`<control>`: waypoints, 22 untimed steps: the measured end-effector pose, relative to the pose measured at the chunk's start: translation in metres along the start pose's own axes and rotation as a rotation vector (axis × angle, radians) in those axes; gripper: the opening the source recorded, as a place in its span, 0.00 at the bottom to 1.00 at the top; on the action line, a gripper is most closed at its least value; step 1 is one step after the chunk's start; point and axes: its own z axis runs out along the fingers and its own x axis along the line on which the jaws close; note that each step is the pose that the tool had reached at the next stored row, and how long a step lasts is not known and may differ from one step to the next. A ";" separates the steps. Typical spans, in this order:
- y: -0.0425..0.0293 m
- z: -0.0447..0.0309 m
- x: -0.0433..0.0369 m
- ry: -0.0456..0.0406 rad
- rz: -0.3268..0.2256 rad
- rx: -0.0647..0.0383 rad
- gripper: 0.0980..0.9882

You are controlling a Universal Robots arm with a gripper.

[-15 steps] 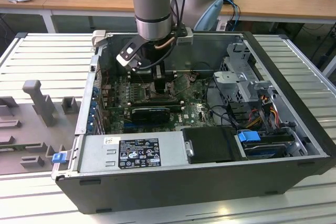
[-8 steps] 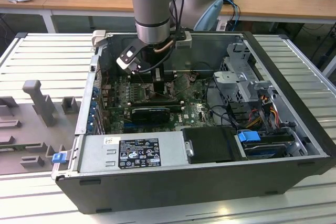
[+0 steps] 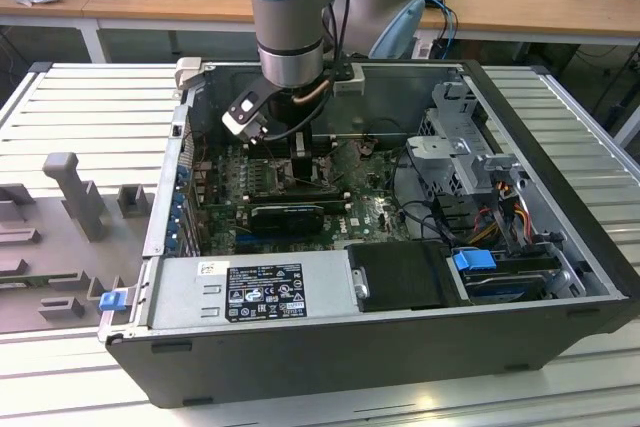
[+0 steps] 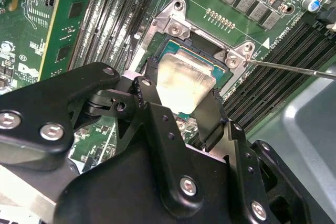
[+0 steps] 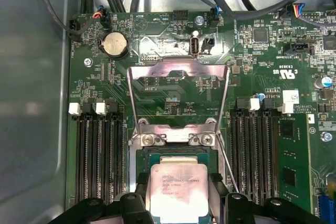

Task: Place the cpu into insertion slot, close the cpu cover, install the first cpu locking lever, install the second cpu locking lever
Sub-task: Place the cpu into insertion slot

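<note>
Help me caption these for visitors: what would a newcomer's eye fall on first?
The small square silver-topped cpu, gripped by the black end effector at the dark square insertion slot. The thin silver frame-shaped cpu cover is flipped open beside it. The blue-jointed robot arm reaches into an open black computer case.

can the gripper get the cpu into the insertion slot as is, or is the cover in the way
Likely yes: the cpu cover stands swung open, clear of the insertion slot, and the gripper, closed on the cpu, is right at it with nothing between.
</note>
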 end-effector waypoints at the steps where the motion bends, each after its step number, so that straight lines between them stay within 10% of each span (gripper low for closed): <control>1: 0.0000 0.0004 0.0001 -0.0001 0.000 0.000 0.48; 22: 0.0003 0.0011 0.0004 -0.0003 0.002 0.000 0.57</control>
